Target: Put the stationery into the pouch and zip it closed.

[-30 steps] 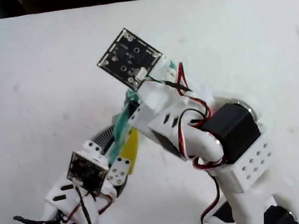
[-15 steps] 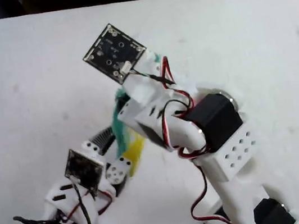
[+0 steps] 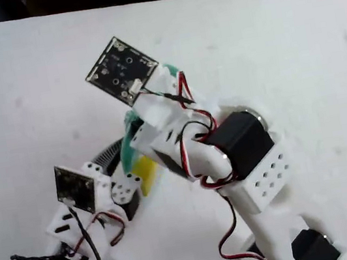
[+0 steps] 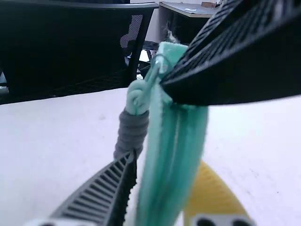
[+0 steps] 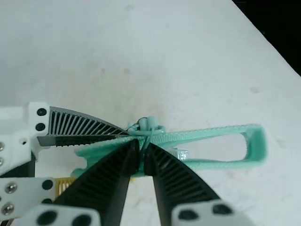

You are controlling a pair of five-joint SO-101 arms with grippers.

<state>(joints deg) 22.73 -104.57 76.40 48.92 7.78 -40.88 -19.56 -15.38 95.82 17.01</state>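
The white table [image 3: 290,32] spread out on every side of the pouch [image 5: 207,134], which lay near its middle, between my two arms. My right arm [image 3: 243,152], the bigger shape from above, leaned over the pouch and covered much of it. My left arm [image 3: 75,218] came up to the pouch's near end from the other side.

The pouch was mint green and stood on its long edge, zip side up. A yellow piece [image 4: 209,193] showed just under the green edge; I could not tell whether it belonged to the pouch.

My left gripper [image 4: 162,188] was clenched on the pouch's end, with the ribbed finger [image 5: 80,127] pressed against one face of the fabric. My right gripper [image 5: 141,148] sat on top of the pouch, its black fingers [image 5: 174,179] pinched together at the zip pull [image 5: 143,127]. Past the pull, the two zip edges stood apart, so that stretch of the pouch was open.

A grey wrapped cord [image 4: 131,132] hung from the pull, just beside the pouch's edge and touching my ribbed finger.
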